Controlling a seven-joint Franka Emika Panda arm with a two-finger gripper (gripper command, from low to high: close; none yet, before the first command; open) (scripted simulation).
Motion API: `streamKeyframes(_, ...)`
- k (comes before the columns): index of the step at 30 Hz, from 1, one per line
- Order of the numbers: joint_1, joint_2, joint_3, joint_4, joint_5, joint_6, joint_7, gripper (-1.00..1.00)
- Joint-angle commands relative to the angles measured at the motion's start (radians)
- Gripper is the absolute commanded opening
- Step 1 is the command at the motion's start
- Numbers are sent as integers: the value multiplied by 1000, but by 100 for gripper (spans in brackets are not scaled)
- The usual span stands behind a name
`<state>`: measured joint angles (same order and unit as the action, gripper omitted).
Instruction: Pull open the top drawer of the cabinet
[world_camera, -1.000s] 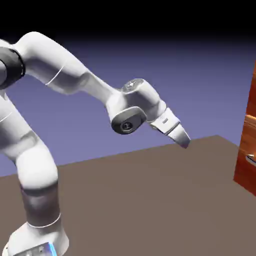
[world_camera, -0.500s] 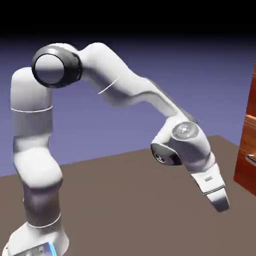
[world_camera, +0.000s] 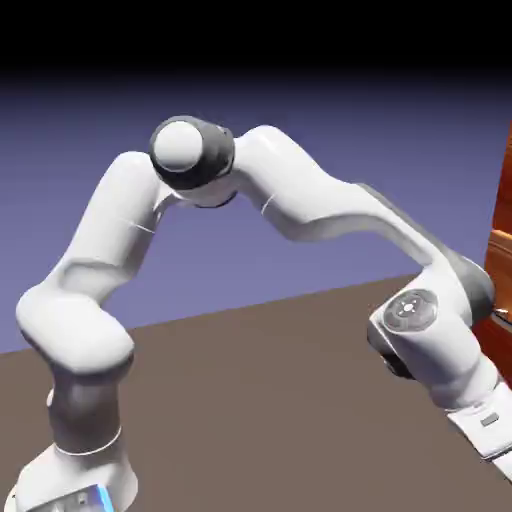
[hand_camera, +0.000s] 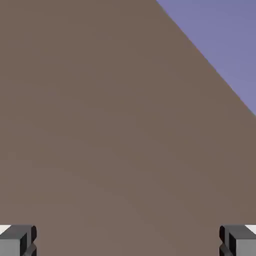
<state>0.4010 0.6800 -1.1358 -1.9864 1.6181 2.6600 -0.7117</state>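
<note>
Only a narrow strip of the reddish-brown cabinet shows at the exterior view's right edge, and the top drawer cannot be made out on it. My white arm bends down in front of the cabinet. The hand hangs low at the lower right and its fingers run out of that picture. In the hand view my gripper is open. One grey fingertip sits at the far left and the other at the far right, with nothing between them. That view holds only brown table and backdrop, and no cabinet.
The brown table spreads between the robot's base and the cabinet. Blue-violet backdrop fills the hand view's upper right corner, beyond the table's edge.
The arm has swung down and to the right. The hand dropped from mid-height to low over the table beside the cabinet, partly leaving the picture. The gripper stayed open.
</note>
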Motion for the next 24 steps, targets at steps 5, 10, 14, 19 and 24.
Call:
streamKeyframes(5, 52, 168, -153, 111, 218, -51, -195, 0)
streamKeyframes(10, 105, 336, -305, 221, 435, -101, -390, 0)
streamKeyframes(14, 146, 470, -427, 310, 609, -142, -547, 0)
streamKeyframes(19, 199, 638, -580, 421, 826, -193, -742, 0)
streamKeyframes(24, 251, 806, -733, 531, 1044, -243, -937, 0)
